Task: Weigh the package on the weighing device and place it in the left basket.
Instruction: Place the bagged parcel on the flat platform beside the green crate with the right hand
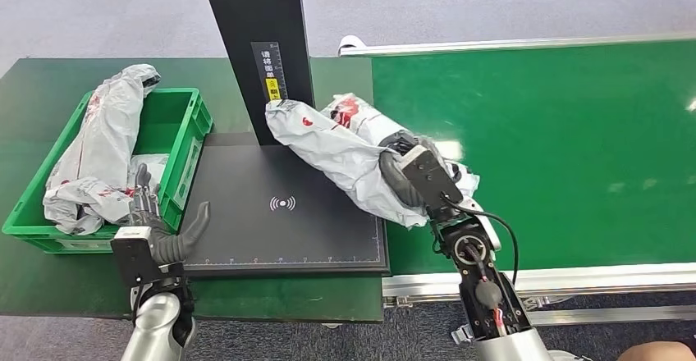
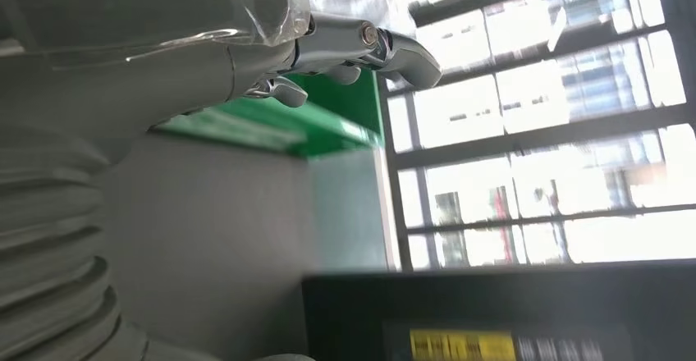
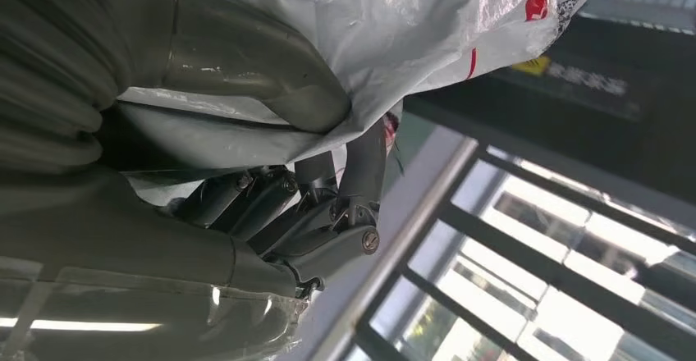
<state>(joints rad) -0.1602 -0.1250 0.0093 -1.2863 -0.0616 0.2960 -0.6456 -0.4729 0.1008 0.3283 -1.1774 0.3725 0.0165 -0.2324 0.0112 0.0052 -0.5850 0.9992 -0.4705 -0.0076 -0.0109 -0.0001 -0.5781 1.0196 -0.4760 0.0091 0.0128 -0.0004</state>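
A grey plastic package (image 1: 345,152) with red marks lies across the right edge of the black weighing plate (image 1: 279,213), its far end near the black post (image 1: 256,49). My right hand (image 1: 406,176) grips the package at its near end; in the right wrist view the thumb (image 3: 246,57) and dark fingers (image 3: 279,205) clamp the package film (image 3: 394,16). My left hand (image 1: 160,230) hovers open at the plate's near left corner, beside the green basket (image 1: 185,143). In the left wrist view its fingers (image 2: 361,45) are spread and hold nothing.
The green basket holds another grey package (image 1: 98,148) that sticks out over its far rim. A green conveyor belt (image 1: 542,139) runs on the right, with a metal rail (image 1: 574,279) along its near edge. The dark table (image 1: 49,82) surrounds the basket.
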